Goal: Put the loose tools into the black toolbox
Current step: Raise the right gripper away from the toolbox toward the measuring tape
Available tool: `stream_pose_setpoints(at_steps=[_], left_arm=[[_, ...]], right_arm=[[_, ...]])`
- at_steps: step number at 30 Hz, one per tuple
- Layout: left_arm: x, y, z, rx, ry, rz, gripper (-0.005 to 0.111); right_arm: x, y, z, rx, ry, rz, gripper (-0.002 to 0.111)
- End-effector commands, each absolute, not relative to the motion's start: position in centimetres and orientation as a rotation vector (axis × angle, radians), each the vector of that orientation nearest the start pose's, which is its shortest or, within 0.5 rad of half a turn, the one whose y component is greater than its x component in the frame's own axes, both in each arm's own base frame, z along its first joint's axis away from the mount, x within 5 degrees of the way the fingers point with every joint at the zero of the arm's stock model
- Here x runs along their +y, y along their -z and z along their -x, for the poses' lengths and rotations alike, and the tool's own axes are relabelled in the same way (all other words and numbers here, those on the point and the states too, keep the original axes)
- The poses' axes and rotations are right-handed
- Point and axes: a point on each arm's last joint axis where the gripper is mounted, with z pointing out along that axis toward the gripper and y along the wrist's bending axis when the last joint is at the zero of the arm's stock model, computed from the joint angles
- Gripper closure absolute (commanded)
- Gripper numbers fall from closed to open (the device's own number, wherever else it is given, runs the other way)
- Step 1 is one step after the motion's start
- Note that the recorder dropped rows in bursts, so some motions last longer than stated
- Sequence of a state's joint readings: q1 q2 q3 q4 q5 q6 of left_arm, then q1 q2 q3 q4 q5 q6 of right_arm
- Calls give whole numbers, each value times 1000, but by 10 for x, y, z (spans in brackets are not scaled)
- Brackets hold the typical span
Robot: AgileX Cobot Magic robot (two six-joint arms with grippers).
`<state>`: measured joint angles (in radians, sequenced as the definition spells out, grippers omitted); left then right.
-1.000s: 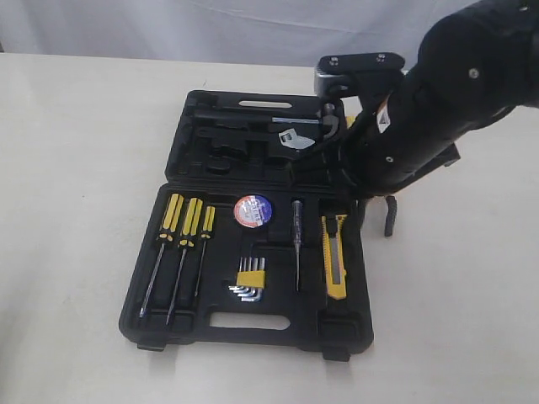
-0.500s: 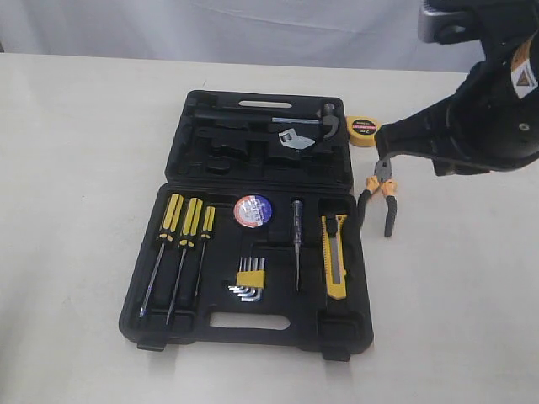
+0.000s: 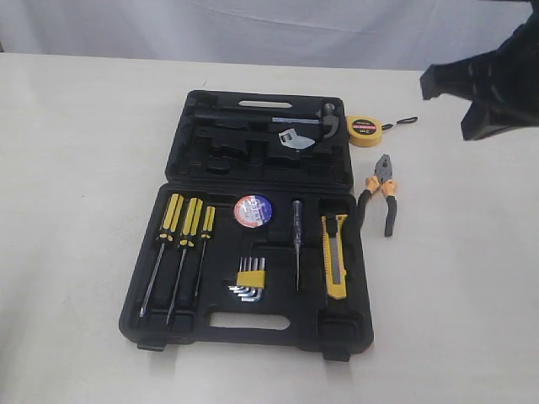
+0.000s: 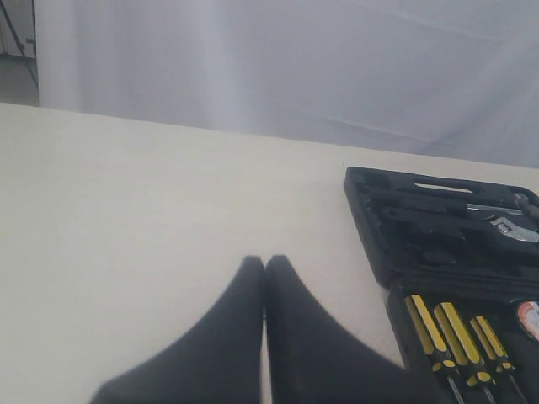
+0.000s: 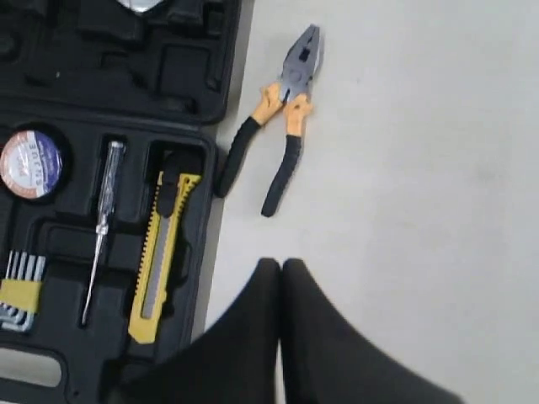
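The black toolbox (image 3: 221, 257) lies open on the table. The black tape roll (image 3: 253, 210) with its blue-white label and the yellow-black utility knife (image 3: 334, 257) rest in recesses of the near half. The round yellow tape measure (image 3: 364, 130) and the orange-handled pliers (image 3: 381, 181) lie on the table just right of the box. In the right wrist view my right gripper (image 5: 280, 265) is shut and empty, over bare table short of the pliers (image 5: 290, 88), beside the toolbox's edge (image 5: 206, 236) and the knife (image 5: 160, 257). My left gripper (image 4: 264, 263) is shut and empty, left of the toolbox (image 4: 370, 219).
Three yellow-black screwdrivers (image 3: 181, 227), a hex key set (image 3: 250, 278) and a slim tester screwdriver (image 3: 296, 240) sit in the near half. A wrench and hammer (image 3: 295, 136) lie in the far half. My right arm (image 3: 493, 84) hangs at the upper right edge.
My right arm has swung from over the toolbox's right side up and off to the right edge, uncovering the tape measure and the pliers. The tools have not moved.
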<state>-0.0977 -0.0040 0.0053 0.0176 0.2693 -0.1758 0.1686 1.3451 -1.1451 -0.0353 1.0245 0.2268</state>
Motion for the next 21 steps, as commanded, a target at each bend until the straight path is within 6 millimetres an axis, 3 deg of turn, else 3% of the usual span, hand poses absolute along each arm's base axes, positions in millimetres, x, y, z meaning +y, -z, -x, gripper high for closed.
stream_pose_setpoints(at_steps=[1,7,21], left_arm=[[-5,-189,-55,1757,182,49,107],[-5,-189,-55,1757,182,49,107],[-5,-189,-55,1757,182,49,107]], right_arm=[[22,-324,-283,2735,-81,-67,108],[22,-317,-317,2781,-61,-6,108],[28,-257,-406,2868,-68,-67,108]])
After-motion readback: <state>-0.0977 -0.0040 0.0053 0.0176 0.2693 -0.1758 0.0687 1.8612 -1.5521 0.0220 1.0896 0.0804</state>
